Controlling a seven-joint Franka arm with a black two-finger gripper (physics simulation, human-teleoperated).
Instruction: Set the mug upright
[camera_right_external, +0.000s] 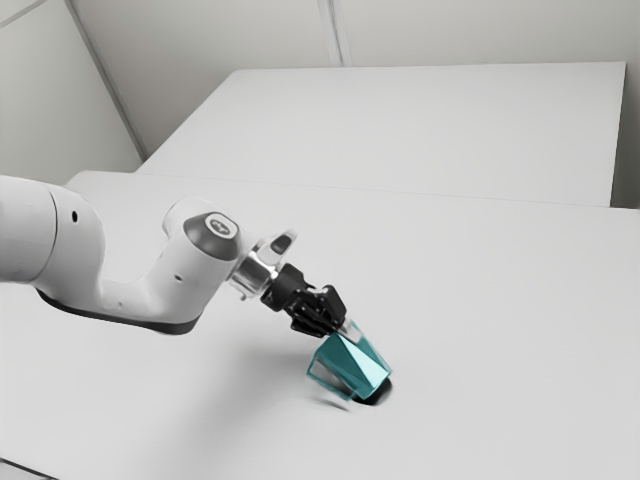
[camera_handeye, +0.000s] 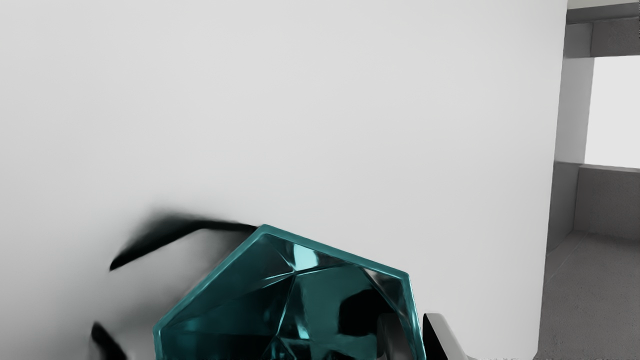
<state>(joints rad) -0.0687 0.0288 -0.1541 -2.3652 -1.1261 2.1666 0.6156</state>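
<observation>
Mug (camera_right_external: 350, 365), teal and faceted, above or on the pale desk (camera_right_external: 480, 300), at the outer end of the arm's reach. It is tilted, neither flat on its side nor upright; a dark shadow lies close beneath its lower end. Whether that end touches the desk cannot be told from where I stand.

Axis: the mug's length slants downward, away from the jaws (camera_right_external: 343, 325) and toward the exterior view's right. Its mouth, with the angular rim (camera_handeye: 336, 251), faces back toward the hand; the base points away from it.

Grip: the jaws appear closed on the mug's wall, one finger (camera_handeye: 390, 336) inside the mouth, the other (camera_handeye: 442, 335) against the outside. The hold is thus at one side of the rim, not across the whole body.

Arm (camera_right_external: 140, 265): enters from the exterior view's left, its wrist bent so that the hand points obliquely down at the mug, roughly along the mug's own slant.

Coming move (judged): tip hand and mug together until the base is level with the desk, then set it down. Likely fault: with so narrow a hold, the mug may pivot between the fingers should its lower edge catch.
</observation>
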